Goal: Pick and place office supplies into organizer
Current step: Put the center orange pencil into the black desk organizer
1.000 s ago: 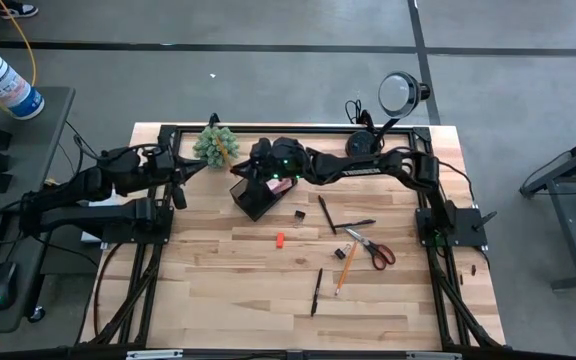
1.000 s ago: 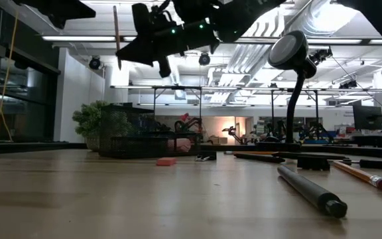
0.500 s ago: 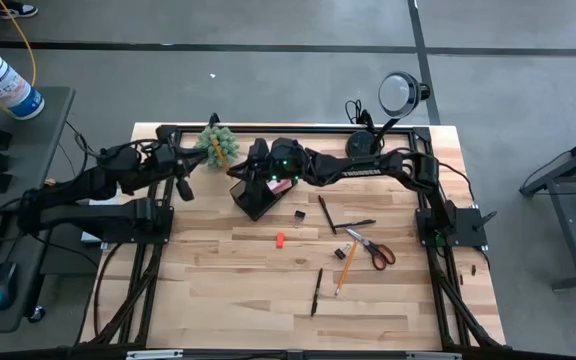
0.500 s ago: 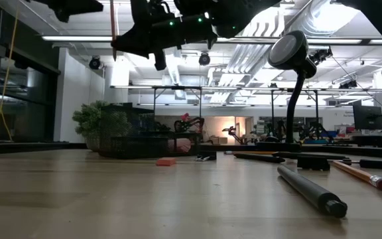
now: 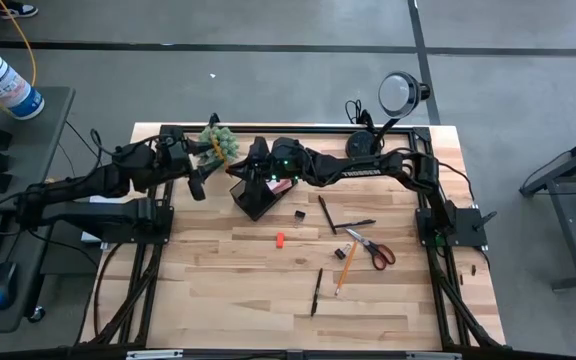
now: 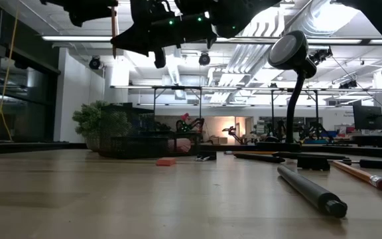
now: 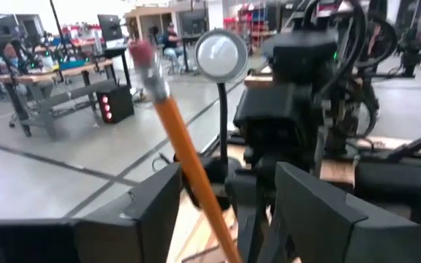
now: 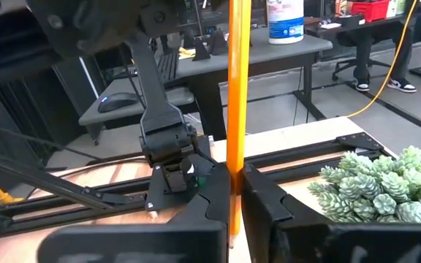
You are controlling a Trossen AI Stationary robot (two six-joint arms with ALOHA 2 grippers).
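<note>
- Holding an orange pencil upright, the right gripper is pinched tight on its shaft, raised above the black organizer at the table's back middle.
- The left gripper hangs just beside it, fingers spread wide, with the pencil between them but not gripped.
- The step looks like a hand-over or a placing of the pencil.
- Next, the right gripper likely needs to lower the pencil, tip first, into an organizer compartment.
- Scissors, another pencil and pens wait on the table.
</note>
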